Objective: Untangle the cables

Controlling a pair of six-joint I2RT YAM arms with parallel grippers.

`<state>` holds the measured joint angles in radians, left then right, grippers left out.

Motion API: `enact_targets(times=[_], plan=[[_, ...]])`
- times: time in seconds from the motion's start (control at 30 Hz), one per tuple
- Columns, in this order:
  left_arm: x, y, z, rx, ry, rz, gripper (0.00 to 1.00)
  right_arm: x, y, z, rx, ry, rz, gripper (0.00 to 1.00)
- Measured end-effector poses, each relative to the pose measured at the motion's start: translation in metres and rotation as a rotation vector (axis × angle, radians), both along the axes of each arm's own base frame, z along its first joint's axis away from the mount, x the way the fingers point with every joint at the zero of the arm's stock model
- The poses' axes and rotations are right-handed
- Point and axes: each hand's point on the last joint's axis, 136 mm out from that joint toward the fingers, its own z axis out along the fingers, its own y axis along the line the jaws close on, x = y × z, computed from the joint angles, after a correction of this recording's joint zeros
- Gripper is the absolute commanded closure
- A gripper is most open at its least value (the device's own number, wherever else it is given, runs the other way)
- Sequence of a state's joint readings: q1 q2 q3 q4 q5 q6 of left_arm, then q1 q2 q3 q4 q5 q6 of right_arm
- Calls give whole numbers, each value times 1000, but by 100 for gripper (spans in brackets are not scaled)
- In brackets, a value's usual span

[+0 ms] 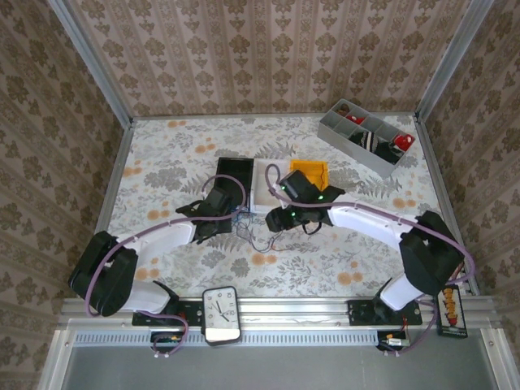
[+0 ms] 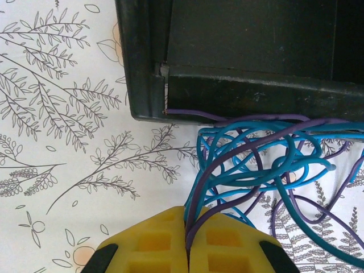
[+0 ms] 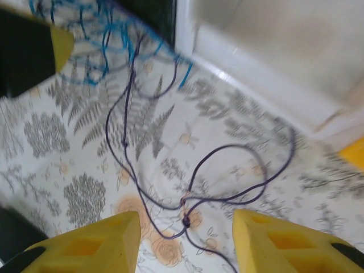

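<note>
Well, the table (image 1: pixel 162 154) has a leafy cloth on it. Two arms reach to its middle, the left arm (image 1: pixel 154 240) and the right arm (image 1: pixel 366 221). A black bin (image 2: pixel 256 51) sits on the far side, with a white bin (image 1: pixel 262 188) at its right. The left gripper (image 2: pixel 186 219) is pinched tight on the cables (image 2: pixel 267 153), a blue and purple clump right up against the black bin. The right gripper (image 3: pixel 186 227) is spread apart and holds nothing. It hangs over a purple loop (image 3: pixel 196 168) lying on the table.
</note>
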<state>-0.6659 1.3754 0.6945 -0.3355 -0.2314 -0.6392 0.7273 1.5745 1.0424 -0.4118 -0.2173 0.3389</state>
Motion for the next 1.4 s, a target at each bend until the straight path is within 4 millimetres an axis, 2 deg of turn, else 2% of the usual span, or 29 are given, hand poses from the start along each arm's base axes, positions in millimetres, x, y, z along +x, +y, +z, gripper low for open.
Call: enact_targets(times=[0.27,0.4,0.5,0.67,0.83,0.9,0.97,1.07,1.13,1.23,1.33,1.4], plan=[[0,0,0,-1,0,0,100,-14,6,-50,-85,112,62,59],[0,0,0,0,1,0,100,-14,6,-60,-104,130,72,77],[0,0,0,0,0,0,100,-12,8,-59,-101,123,73,90],[0,1,0,0,1,3,100,-5,8,-49,-98,80,66,95],[0,4,-7,12,21,12,100,8,-1,-11,-54,-18,20,98],[0,6,-8,17,29,18,100,18,-14,4,-46,-64,-32,99],[-1,8,-10,20,35,23,100,30,-36,17,-52,-110,-120,100],[-1,10,-12,23,43,33,100,50,-81,34,-67,-176,-297,100],[-2,10,-13,26,47,34,100,61,-119,48,-75,-223,-435,100],[-2,11,-14,28,52,37,100,72,-167,70,-68,-289,-608,100],[-3,11,-17,33,61,41,100,76,-196,92,-41,-343,-698,100],[-4,12,-18,37,67,42,100,75,-199,103,-13,-368,-701,100]])
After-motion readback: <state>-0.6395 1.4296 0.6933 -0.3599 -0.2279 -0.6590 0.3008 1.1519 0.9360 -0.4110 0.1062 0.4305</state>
